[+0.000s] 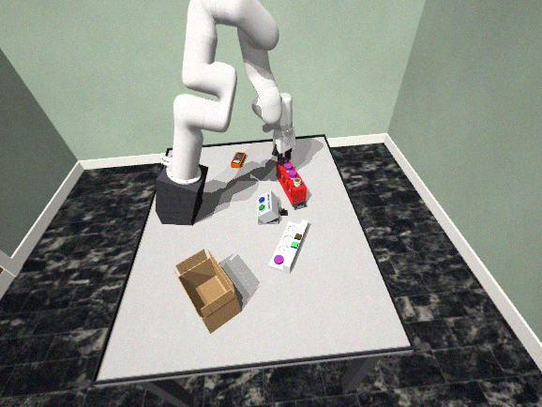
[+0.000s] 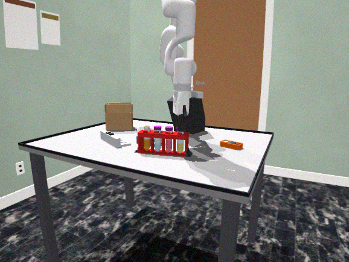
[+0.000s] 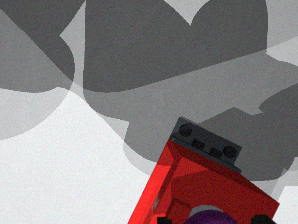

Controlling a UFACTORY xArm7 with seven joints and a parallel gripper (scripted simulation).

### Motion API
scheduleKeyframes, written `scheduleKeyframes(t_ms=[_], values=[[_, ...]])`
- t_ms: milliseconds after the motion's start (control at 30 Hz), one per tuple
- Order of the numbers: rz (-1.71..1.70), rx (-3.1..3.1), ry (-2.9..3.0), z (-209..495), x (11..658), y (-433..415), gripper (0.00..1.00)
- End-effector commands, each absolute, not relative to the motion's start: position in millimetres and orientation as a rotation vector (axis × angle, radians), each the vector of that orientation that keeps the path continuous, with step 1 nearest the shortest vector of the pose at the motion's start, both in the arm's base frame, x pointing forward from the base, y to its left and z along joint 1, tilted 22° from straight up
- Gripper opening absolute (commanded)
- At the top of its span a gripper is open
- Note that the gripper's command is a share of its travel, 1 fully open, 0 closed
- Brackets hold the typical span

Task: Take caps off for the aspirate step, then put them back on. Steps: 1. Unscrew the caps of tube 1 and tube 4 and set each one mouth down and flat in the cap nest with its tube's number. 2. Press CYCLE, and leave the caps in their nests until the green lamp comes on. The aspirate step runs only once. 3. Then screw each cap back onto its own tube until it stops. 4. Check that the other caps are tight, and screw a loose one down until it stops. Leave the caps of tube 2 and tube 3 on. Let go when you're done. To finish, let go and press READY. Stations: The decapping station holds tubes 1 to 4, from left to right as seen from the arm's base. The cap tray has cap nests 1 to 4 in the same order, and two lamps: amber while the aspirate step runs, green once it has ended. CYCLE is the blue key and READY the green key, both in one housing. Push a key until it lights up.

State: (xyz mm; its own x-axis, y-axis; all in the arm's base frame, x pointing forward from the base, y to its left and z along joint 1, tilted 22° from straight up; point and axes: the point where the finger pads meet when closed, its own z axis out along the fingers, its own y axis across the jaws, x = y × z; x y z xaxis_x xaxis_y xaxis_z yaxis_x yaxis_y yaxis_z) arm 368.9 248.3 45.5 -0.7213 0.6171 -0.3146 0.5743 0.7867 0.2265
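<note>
The red decapping station (image 1: 298, 197) (image 2: 163, 153) (image 3: 150, 202) holds four tubes. The purple tube 1 cap (image 2: 177, 129) (image 3: 214, 218) sits on its tube, at the far end in the top view. My gripper (image 1: 284, 159) (image 3: 213, 220) is open around it, a gap showing on both sides. Purple caps are on tube 2 (image 1: 288, 166) (image 2: 168, 128) and tube 3 (image 1: 293, 173) (image 2: 157, 128). Tube 4 (image 1: 297, 181) (image 2: 147, 128) is uncapped. Its purple cap (image 1: 278, 259) lies flat in nest 4 of the white cap tray (image 1: 279, 269); nests 1 to 3 are empty. The green lamp (image 1: 294, 245) looks lit, the amber lamp (image 1: 298, 236) dark.
The key housing (image 1: 268, 216), with blue CYCLE (image 1: 262, 200) and green READY (image 1: 262, 207) keys, stands between the arm's base and the station; neither key looks lit. An open cardboard box (image 1: 222, 314) (image 2: 119, 118) and an orange meter (image 1: 238, 159) (image 2: 231, 145) are also on the table.
</note>
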Motion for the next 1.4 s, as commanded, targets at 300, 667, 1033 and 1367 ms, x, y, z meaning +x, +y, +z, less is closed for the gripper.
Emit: scheduleKeyframes(t_ms=[300,667,1033,1367], values=[[0.120,0.576,2.704,46.2,369.5,248.9,0.00],[0.120,0.576,2.704,46.1,369.6,248.9,0.00],[0.235,1.173,2.527,45.8,369.7,248.9,0.00],[0.331,1.670,2.268,45.5,369.8,248.9,0.00]])
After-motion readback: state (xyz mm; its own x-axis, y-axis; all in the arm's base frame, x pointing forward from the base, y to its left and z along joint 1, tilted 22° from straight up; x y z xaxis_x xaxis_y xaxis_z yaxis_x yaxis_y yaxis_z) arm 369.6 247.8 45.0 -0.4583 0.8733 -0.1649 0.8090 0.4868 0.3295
